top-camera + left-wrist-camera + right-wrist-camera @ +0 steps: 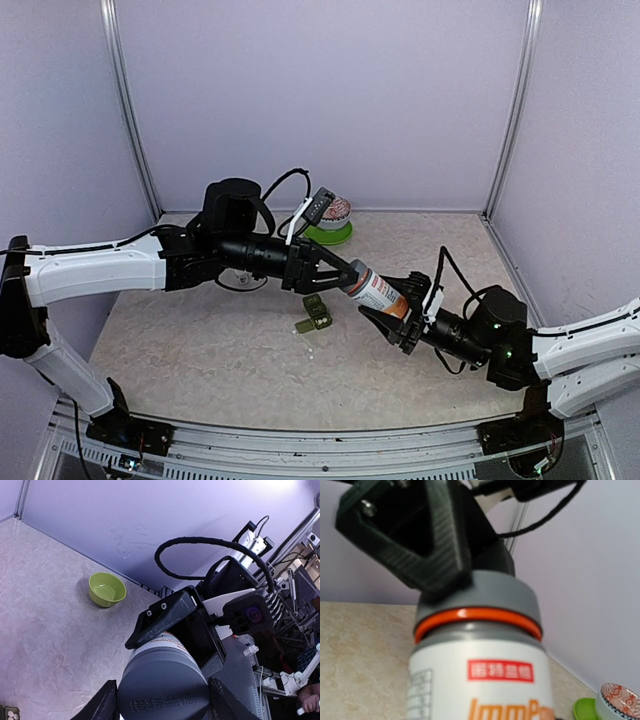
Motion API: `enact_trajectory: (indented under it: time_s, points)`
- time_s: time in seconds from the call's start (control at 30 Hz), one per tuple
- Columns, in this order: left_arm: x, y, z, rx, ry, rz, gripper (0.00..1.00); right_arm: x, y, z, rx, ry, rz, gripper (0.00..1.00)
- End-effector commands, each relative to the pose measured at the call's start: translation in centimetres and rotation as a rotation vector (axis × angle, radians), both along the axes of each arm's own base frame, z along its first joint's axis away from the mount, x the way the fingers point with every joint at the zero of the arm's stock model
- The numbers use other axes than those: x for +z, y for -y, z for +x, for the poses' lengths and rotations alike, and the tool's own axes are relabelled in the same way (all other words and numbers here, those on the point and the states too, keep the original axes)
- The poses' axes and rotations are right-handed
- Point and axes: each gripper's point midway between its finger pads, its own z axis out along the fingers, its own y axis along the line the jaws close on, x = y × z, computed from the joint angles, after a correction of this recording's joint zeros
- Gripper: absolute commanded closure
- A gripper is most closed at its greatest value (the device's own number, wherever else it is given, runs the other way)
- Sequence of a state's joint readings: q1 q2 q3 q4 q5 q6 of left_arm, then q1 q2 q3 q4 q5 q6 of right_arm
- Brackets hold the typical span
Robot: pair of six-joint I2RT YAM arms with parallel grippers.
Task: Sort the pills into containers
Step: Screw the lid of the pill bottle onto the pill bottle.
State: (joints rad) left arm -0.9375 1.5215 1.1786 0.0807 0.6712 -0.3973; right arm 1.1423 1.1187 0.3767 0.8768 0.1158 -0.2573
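A white plastic bottle with an orange-lettered label [380,294] was held above the pale marbled worktop [200,350], tilted, between the two arms. The right end effector [392,303] was closed partway around the bottle's body and carried it. The left end effector [340,274] was set over the bottle's grey screw cap [357,279]. In the left wrist view its black fingers [102,706] were seen pressed against opposite sides of the cap, the jaws about half open and closed on it. An orange ring [477,620] was seen just under the cap in the right wrist view.

The dark green plastic strip of three joined square compartments [315,312] lay on the worktop, just below the left end effector and to the near side of it, apart from the bottle and from both end effectors. At least one of its lids was up.

A lime-green plastic bowl [106,588] stood well apart from the left end effector, beyond its left finger. A red-patterned bowl [338,210] on a round green plate [330,237] was placed beyond the left end effector, near the back wall.
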Motion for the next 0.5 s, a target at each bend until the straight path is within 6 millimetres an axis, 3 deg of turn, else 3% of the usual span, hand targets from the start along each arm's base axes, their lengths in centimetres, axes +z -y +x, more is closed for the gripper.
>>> enact_trajectory:
  time_s: [0.0,0.17,0.33,0.47]
  points:
    - [-0.3,0.2,0.1,-0.011,0.010,-0.010,0.47,1.9,0.1,0.1,0.002,0.019,0.060,0.61]
    - [-0.6,0.5,0.0,-0.019,0.011,0.004,0.57,2.0,0.2,0.7,-0.026,0.004,0.065,0.61]
    - [-1.1,0.8,0.5,0.042,0.073,0.056,0.58,1.9,0.0,2.1,-0.087,-0.062,0.073,0.62]
    - [-1.6,1.2,0.1,0.027,0.082,0.075,0.58,2.1,-0.7,1.3,-0.026,-0.075,0.084,0.62]
